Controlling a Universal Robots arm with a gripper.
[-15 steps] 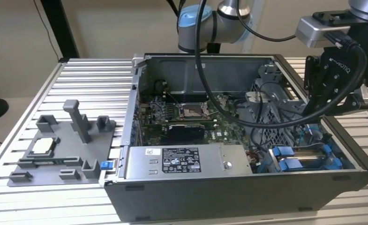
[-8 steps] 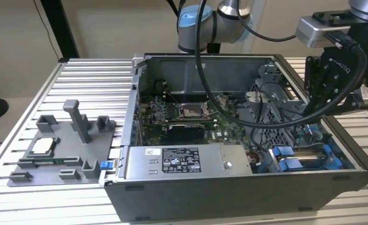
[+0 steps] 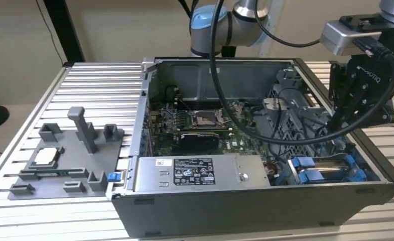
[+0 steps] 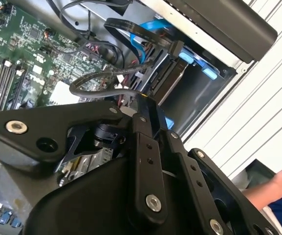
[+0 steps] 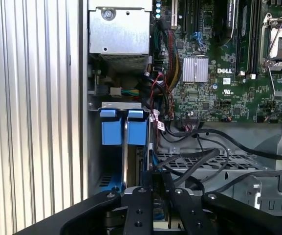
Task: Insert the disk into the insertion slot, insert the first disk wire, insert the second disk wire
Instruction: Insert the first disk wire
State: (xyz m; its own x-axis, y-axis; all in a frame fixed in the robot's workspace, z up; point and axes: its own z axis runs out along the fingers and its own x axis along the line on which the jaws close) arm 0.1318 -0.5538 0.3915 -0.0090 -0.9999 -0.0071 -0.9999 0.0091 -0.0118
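- Lower right of the exterior view: the insertion slot (image 3: 341,168), a grey rectangular bay tucked into the corner of the case (image 3: 250,211), open on top, bright blue plastic showing along it.
- In the first wrist view, two blue tabs (image 5: 112,129) side by side at the bay's mouth, a narrow gap between them, dark space behind.
- In the second wrist view, the disk (image 4: 172,78), standing on edge inside the bay, dark face showing, blue frame (image 4: 210,73) beside it.
- Blue flat wire (image 4: 153,25) looping close by the disk.
- Black wire's plug (image 4: 176,49) right at the disk's edge; seated or not, impossible to tell.
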